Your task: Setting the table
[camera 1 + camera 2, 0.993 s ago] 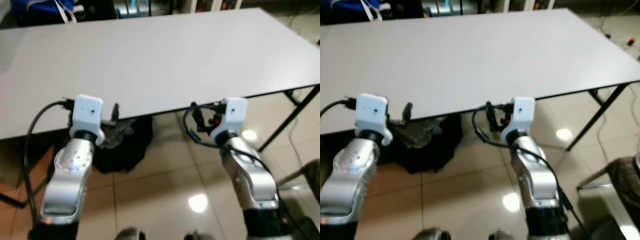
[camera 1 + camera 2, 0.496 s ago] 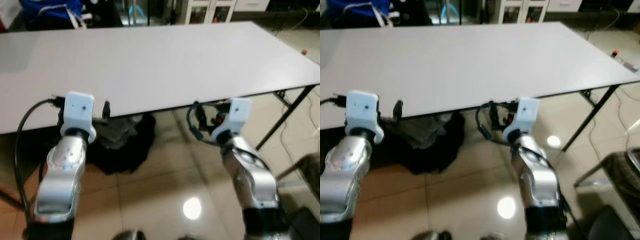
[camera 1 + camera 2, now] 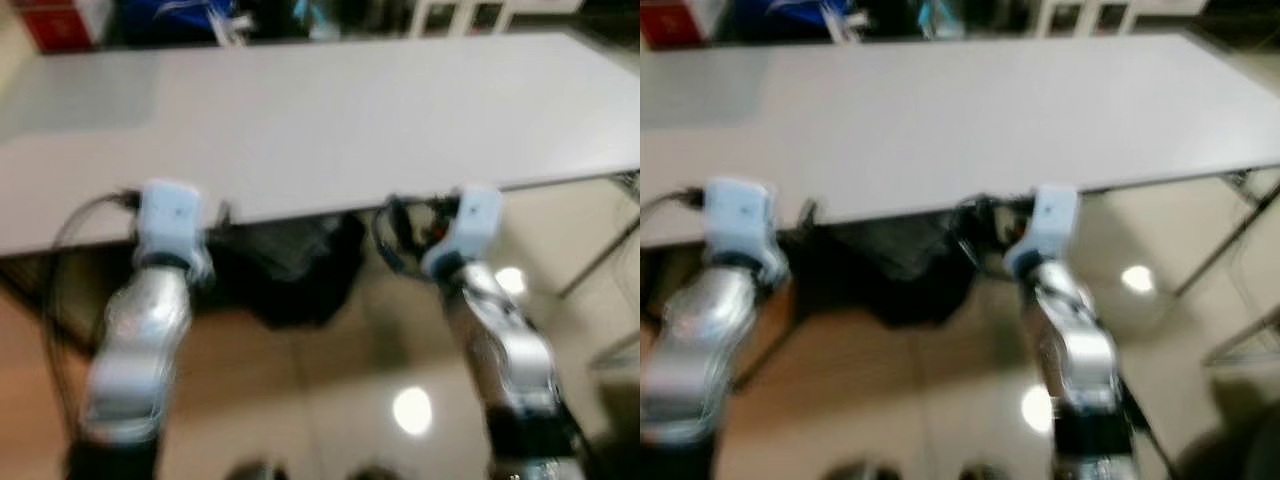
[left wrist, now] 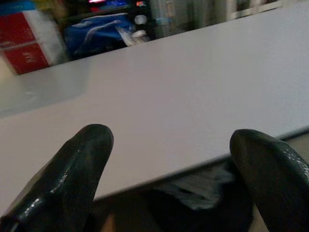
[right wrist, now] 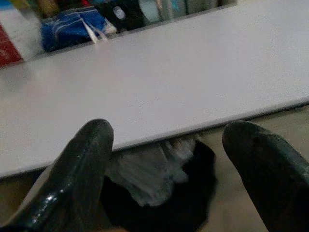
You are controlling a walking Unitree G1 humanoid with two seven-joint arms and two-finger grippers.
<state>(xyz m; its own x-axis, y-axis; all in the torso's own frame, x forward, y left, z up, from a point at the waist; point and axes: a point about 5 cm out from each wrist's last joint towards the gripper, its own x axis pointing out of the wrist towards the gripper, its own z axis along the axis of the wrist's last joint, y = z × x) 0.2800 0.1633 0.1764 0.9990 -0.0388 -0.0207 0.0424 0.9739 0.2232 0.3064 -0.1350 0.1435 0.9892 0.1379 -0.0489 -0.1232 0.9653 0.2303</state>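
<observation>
A long white table (image 3: 330,120) stands before me with a bare top. Both arms are raised just short of its near edge. In the left wrist view my left gripper (image 4: 169,142) is open, its two black fingers (image 4: 82,164) spread wide with nothing between them, looking over the table edge. My right gripper (image 5: 169,133) is open the same way, level with the table's edge, and holds nothing. In the eye views the white wrist housings (image 3: 170,215) (image 3: 470,215) overlap the near edge.
A black bag (image 3: 290,270) with crumpled plastic lies on the tiled floor under the table. A blue bag (image 4: 104,31) and a red box (image 4: 24,46) sit beyond the far edge. A black table leg (image 3: 600,260) slants down at the right.
The whole picture has shifted and gone blurred, so the camera has moved; a red box now shows at the far left. Both arms hold the same pose by the table edge.
</observation>
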